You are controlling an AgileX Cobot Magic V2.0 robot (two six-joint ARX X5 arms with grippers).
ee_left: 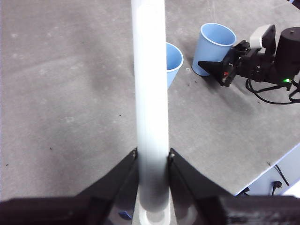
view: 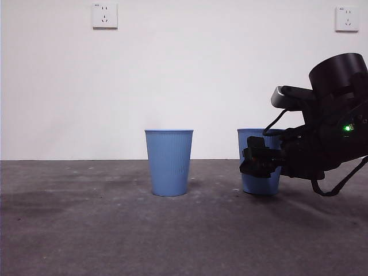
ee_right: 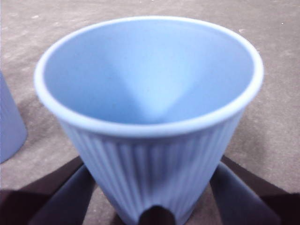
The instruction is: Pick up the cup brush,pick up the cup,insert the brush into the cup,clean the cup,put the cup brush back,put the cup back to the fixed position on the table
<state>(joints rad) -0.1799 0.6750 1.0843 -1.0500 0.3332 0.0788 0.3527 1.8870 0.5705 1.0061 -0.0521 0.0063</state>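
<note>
Cups on table, brush held aloft, right gripper at one cup

Front view: two blue cups stand upright on the table [view: 86,230], well apart. One cup [view: 169,162] sits near centre, nothing touching it. The other cup [view: 259,184] is further right w/ a black gripper [view: 260,161] at its side, arm coming in from the right edge. By the wrist views that's the right gripper. Two wall sockets [view: 104,15] high on the white wall behind. Brush not seen in this view.

Left wrist view: left gripper [ee_left: 152,159] has both jaws pressed against the cup brush [ee_left: 150,93], clamped on its pale handle, which runs up across the view and out of the top edge. Sponge head not visible. Beyond it both cups stand on the table; near cup [ee_left: 173,61] partly hidden behind the handle, far cup [ee_left: 213,44] w/ the right gripper [ee_left: 220,70] at its side.

Right wrist view: cup [ee_right: 150,117] fills the frame, upright, open mouth up, inside bare. Right gripper [ee_right: 152,187] has a jaw on each side of the ribbed wall, spread wide, straddling the middle; contact w/ the wall can't be told. Second cup's [ee_right: 9,122] edge shows at the side.
</note>
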